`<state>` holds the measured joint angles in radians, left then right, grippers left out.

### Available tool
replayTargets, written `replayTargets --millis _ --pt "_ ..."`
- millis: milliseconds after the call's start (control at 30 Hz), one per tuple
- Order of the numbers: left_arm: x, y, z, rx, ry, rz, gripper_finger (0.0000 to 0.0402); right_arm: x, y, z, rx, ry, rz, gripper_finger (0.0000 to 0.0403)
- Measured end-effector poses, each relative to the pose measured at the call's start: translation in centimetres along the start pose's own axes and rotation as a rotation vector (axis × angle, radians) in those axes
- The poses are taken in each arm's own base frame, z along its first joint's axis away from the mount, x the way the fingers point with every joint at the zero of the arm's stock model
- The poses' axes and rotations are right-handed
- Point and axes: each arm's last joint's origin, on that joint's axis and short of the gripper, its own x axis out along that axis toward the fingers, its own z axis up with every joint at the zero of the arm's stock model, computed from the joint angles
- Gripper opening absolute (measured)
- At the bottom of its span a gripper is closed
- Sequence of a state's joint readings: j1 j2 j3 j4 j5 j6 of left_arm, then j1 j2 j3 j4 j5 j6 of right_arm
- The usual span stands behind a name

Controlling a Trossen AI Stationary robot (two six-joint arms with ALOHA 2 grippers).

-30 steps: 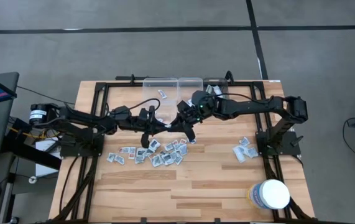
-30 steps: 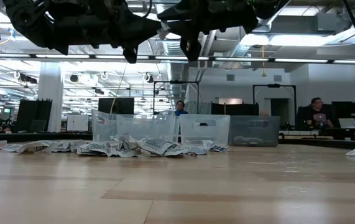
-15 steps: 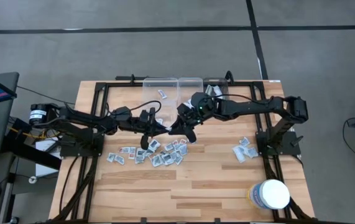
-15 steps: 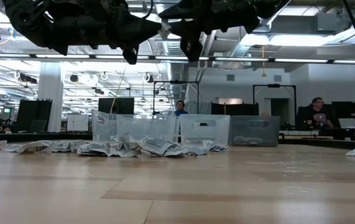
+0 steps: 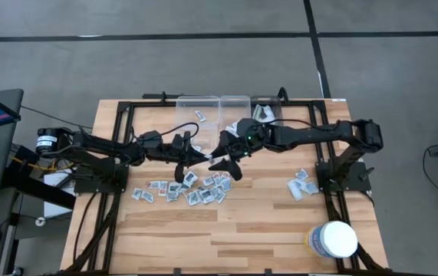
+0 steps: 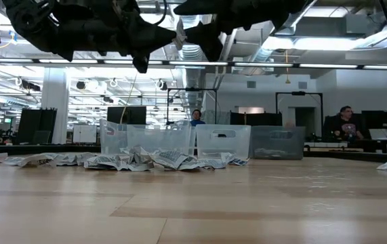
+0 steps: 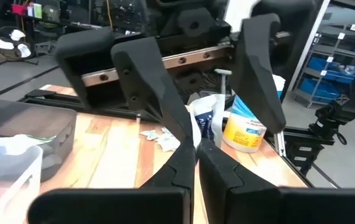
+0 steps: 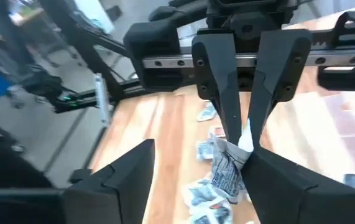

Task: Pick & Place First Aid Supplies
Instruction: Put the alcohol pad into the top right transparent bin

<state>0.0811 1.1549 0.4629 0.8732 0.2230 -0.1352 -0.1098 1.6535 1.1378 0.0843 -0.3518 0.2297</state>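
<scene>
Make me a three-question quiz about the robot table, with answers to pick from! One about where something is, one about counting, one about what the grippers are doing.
1. Where is the tub?
A. in a bin
B. by the table corner on the right arm's side
C. in a gripper

2. How many clear bins are there?
A. one
B. three
C. six

3. Which gripper pinches a packet?
A. left
B. right
C. neither

Answers:
1 B: the tub stands on the table near that corner.
2 B: three bins stand in a row at the far edge.
3 A: the left gripper is shut on the packet, and the right gripper is open.
</scene>
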Motion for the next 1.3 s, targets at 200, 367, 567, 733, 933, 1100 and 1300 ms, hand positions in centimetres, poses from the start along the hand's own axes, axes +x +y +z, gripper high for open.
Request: replayTargets --millis 200,367,567,733,933,1100,1300 --pt "0.0 0.1 0.0 -0.002 -0.004 0.031 0.0009 0.0 -0.3 0.0 -0.029 -0.018 -0.106 0.0209" --pt "0.0 0.2 0.0 -0.009 0.000 0.036 0.0009 0.0 -0.5 -0.2 -0.065 0.001 -0.163 0.0192" --pt "-0.1 0.4 -0.1 -0.029 0.006 0.045 0.0009 0.0 -0.7 -0.3 -0.097 0.006 -0.229 0.0173" --pt "-0.1 0.4 -0.1 -0.031 0.010 0.040 0.0009 0.0 -0.7 -0.4 -0.149 0.013 -0.254 0.0162" --pt "0.0 0.4 -0.3 -0.038 0.038 0.045 0.0009 -0.3 -0.5 -0.3 -0.169 0.015 -0.262 0.0169" --pt "0.1 0.3 0.1 -0.032 0.012 0.026 0.0009 -1.4 0.8 0.4 -0.208 0.000 -0.218 0.0177" --pt "0.0 0.2 0.2 -0.027 0.014 0.001 0.0004 -4.2 2.4 0.7 -0.196 0.047 -0.230 0.0177"
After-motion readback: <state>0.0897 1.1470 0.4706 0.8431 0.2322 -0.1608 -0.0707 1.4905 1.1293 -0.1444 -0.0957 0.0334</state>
